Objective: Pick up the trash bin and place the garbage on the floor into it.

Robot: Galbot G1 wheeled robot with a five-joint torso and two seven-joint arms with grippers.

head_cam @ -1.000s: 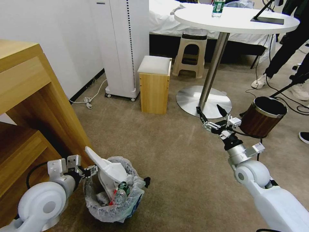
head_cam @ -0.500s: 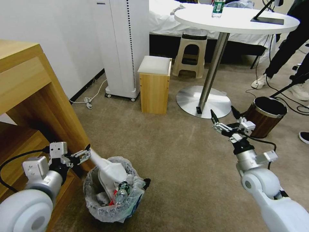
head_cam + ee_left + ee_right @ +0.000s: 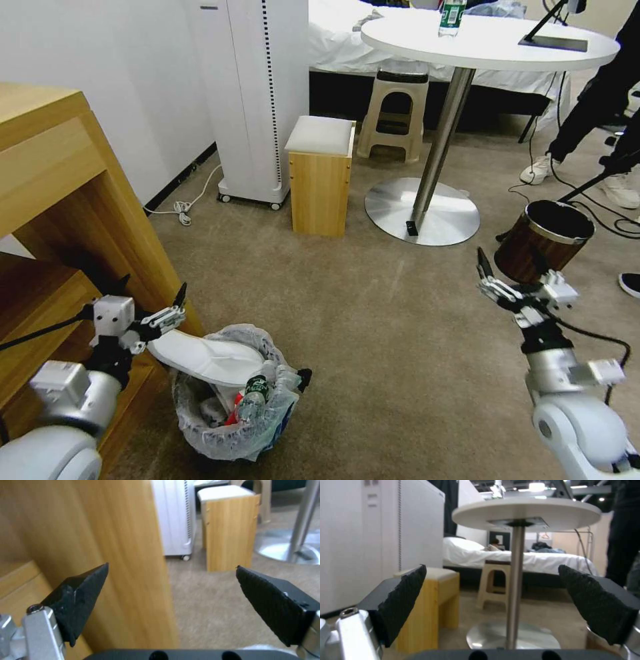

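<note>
Trash bin: the small round dark bin lined with a crinkled translucent white plastic bag (image 3: 230, 427) stands on the beige short-pile carpet floor (image 3: 373, 333), close beside the light wooden cabinet (image 3: 60, 220).
Garbage: a white slipper (image 3: 210, 359) lies flat across the bin's rim, its long axis running roughly from the left hand toward the far side of the bin. Under it sit a small clear bottle with a green label (image 3: 250, 397), a red scrap and crumpled white pieces. I see no loose litter on the open carpet.
Left hand (image 3: 150, 313): fingers spread and empty, hovering just beside the slipper's near end, between the bin and the cabinet side. The left wrist view shows both dark textured fingertips (image 3: 83, 590) wide apart with wood grain between them.
Right hand (image 3: 513, 280): fingers spread, holding nothing, raised over open carpet well away from the bin, near a brown wood-grain cylinder bin with a metal rim (image 3: 543, 241).
Key relation: the bin is on the robot's left, just below and in front of the left hand, so that arm is much the nearer.
Materials: the liner is thin, slack and folded over the rim; the slipper looks soft and light, likely to tip off if nudged.
Progress: by my reading, collection looks nearly done.
</note>
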